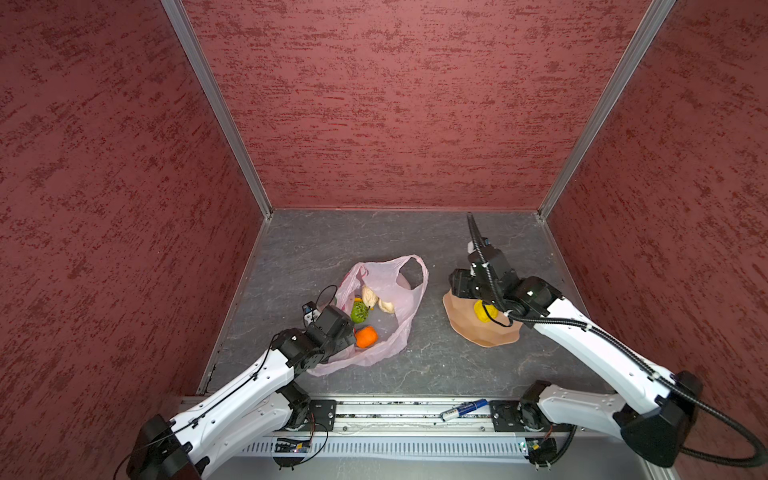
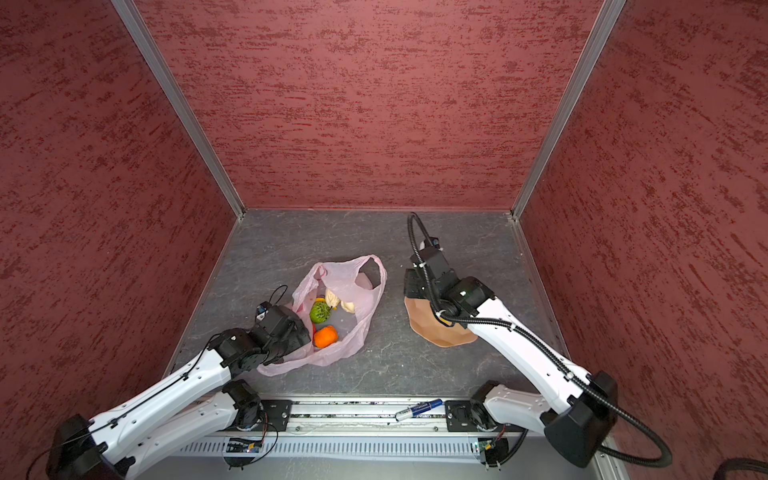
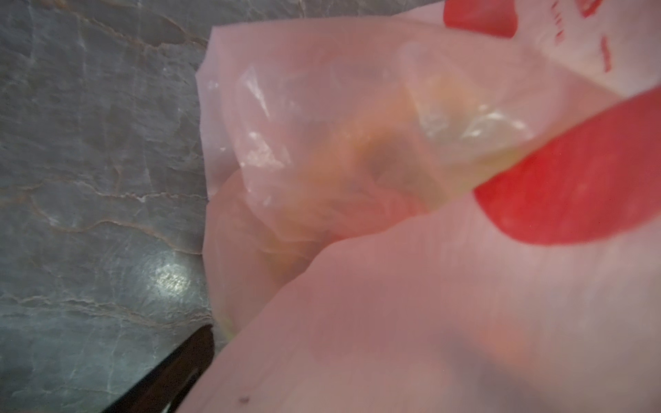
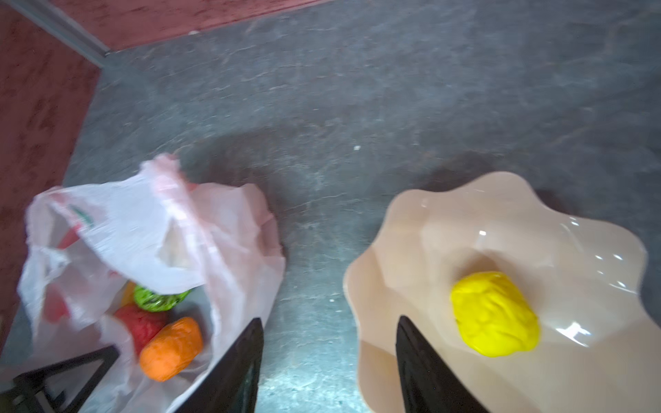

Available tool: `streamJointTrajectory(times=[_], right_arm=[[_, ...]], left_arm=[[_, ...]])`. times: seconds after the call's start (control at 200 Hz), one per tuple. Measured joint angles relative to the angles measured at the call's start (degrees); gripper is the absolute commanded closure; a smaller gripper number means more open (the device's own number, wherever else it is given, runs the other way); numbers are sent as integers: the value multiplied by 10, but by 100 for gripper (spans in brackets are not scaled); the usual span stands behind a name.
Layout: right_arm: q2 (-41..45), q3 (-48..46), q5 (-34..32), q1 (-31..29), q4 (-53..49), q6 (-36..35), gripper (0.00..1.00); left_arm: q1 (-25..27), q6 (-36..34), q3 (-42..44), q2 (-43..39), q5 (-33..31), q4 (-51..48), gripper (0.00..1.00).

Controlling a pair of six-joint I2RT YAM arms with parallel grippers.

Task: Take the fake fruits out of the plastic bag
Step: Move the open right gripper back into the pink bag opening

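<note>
The pale pink plastic bag [image 1: 399, 278] [image 2: 353, 274] lies open on the grey floor. Inside it I see a green textured ball [image 1: 359, 311] [image 4: 157, 300], an orange fruit [image 1: 365, 336] [image 4: 171, 348], a red ball [image 4: 143, 321] and two cream pieces [image 1: 370, 296]. A yellow lemon [image 4: 495, 314] lies in the peach bowl [image 4: 429, 232]. My left gripper is at the bag's near left edge. One black finger [image 3: 179, 372] shows outside the film, and the bag [image 3: 393, 286] covers the other. My right gripper [image 4: 329, 320] hangs open and empty between bag and bowl.
The bowl [image 1: 478, 336] sits right of the bag, partly under my right wrist. A blue and white marker [image 1: 463, 409] lies on the front rail. Red textured walls close in the floor on three sides.
</note>
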State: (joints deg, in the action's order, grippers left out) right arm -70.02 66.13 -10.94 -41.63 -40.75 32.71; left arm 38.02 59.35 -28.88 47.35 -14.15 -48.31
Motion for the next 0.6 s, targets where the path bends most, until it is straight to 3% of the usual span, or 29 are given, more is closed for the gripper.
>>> streamJointTrajectory(times=[0.281,0.601], right_arm=[[-121,74,55,-122,64,7,44],[-295,116,139,-171,103,7,38]], left_arm=[[29,33,24,-7,-12,1,1],[61,69,35,-7,-28,7,1]])
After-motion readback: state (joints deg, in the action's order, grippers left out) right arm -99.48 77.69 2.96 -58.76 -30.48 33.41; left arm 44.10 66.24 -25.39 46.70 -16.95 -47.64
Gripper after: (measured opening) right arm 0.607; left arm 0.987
